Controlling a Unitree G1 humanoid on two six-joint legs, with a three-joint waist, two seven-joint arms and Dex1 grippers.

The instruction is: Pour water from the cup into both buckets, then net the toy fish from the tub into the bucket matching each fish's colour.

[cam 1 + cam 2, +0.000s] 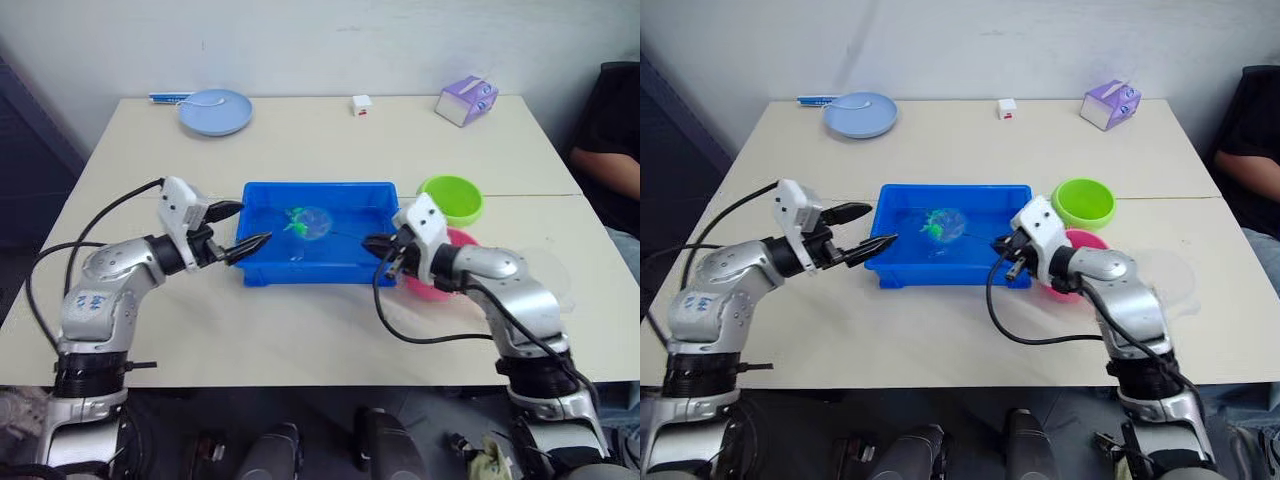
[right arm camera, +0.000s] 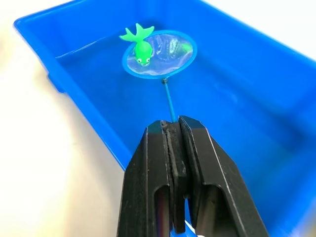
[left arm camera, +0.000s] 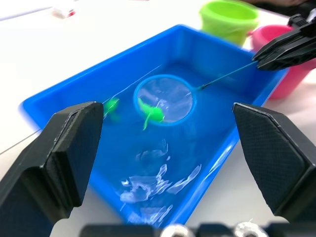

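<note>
The blue tub holds water in the middle of the table. My right gripper is shut on the thin handle of the net at the tub's right end. The net's blue hoop lies in the water, and a green toy fish rests across its rim. No other fish floats beside the hoop. My left gripper stands open at the tub's left wall, holding nothing. Right of the tub stand the green bucket and the pink bucket, which my right arm partly hides. The clear cup stands further right.
At the table's far edge lie a pale blue plate with a spoon, a small white box and a purple tissue box. A person sits at the right side.
</note>
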